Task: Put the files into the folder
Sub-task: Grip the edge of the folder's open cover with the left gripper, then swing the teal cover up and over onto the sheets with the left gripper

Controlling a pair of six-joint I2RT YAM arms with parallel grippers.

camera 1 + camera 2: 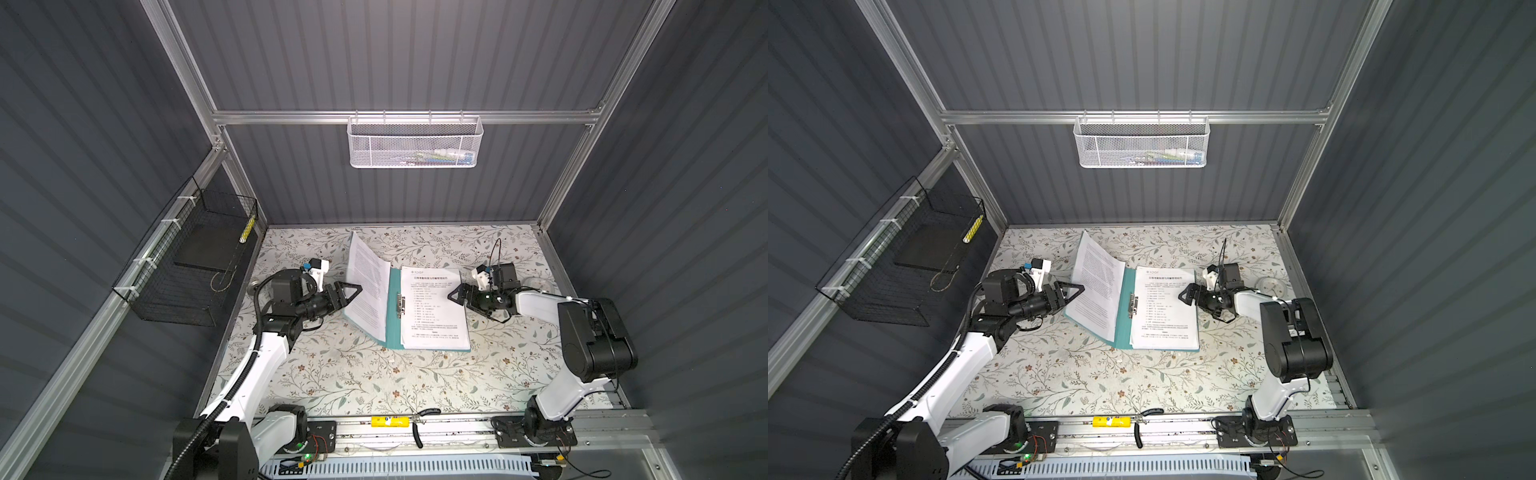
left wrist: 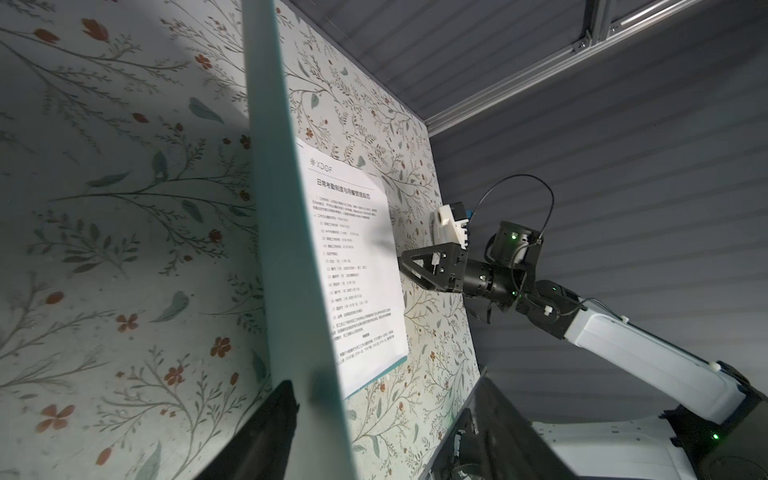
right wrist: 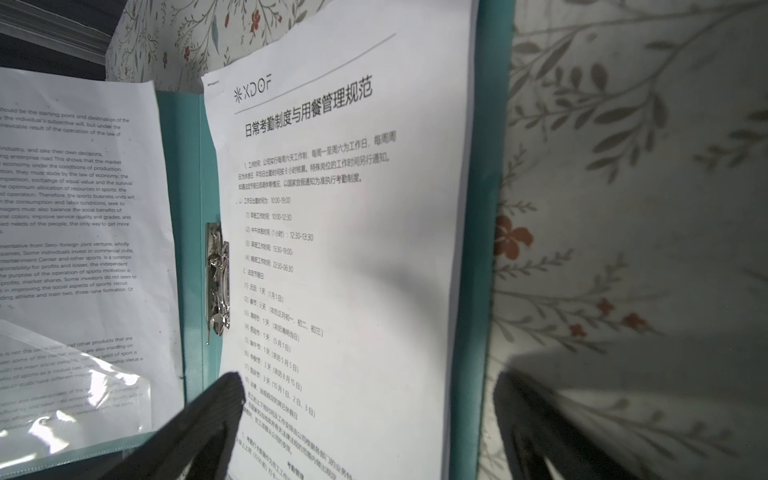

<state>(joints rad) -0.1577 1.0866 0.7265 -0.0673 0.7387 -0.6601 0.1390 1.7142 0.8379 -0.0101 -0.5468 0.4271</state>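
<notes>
The teal folder (image 1: pixel 394 309) (image 1: pixel 1126 309) lies open on the flowered table, its metal clip (image 3: pixel 217 278) at the spine. The files are in it. A titled sheet (image 1: pixel 434 309) (image 3: pixel 340 249) lies flat on the right half. A sheet of dense text (image 1: pixel 368 286) (image 3: pixel 66 208) rests against the raised left cover (image 2: pixel 282 249). My left gripper (image 1: pixel 355 294) (image 2: pixel 382 419) is open, and the outer edge of that cover passes between its fingers. Over the right edge of the folder, my right gripper (image 1: pixel 455 293) (image 3: pixel 372 386) is open and straddles the titled sheet's edge.
A black wire basket (image 1: pixel 187 266) holding a black slab hangs on the left wall. A white mesh basket (image 1: pixel 415 141) hangs on the back wall. Pliers (image 1: pixel 419 422) and a yellow bar (image 1: pixel 388 422) lie on the front rail. A clear round dish (image 1: pixel 1271 284) sits behind the right arm.
</notes>
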